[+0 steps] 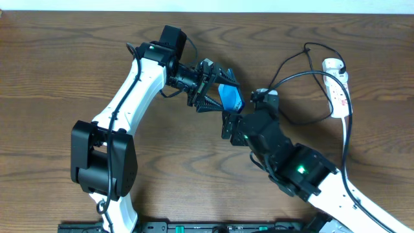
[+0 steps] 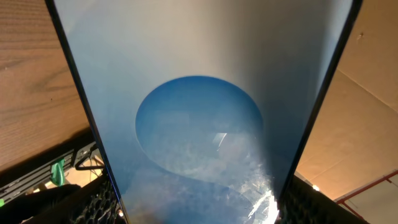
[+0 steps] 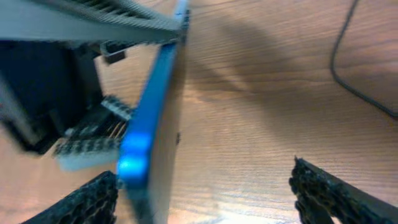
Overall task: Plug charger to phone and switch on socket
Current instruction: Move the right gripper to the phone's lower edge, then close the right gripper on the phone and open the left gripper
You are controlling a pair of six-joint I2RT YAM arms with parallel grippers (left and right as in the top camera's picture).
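Observation:
My left gripper (image 1: 215, 89) is shut on the phone (image 1: 230, 97) and holds it tilted above the table. In the left wrist view the phone's blue screen with its round shape (image 2: 199, 124) fills the frame between the fingers. My right gripper (image 1: 228, 124) is open just below the phone's lower end. In the right wrist view the phone (image 3: 149, 130) shows edge-on, close to my right gripper's (image 3: 208, 196) left finger. The charger cable (image 1: 290, 67) loops on the table at the right and also shows in the right wrist view (image 3: 346, 68); I cannot make out its plug. The socket (image 1: 337, 87) lies at the far right.
The socket's white cord (image 1: 345, 149) runs down the right side past my right arm (image 1: 304, 169). My left arm (image 1: 132, 90) crosses the left half of the wooden table (image 1: 58, 71).

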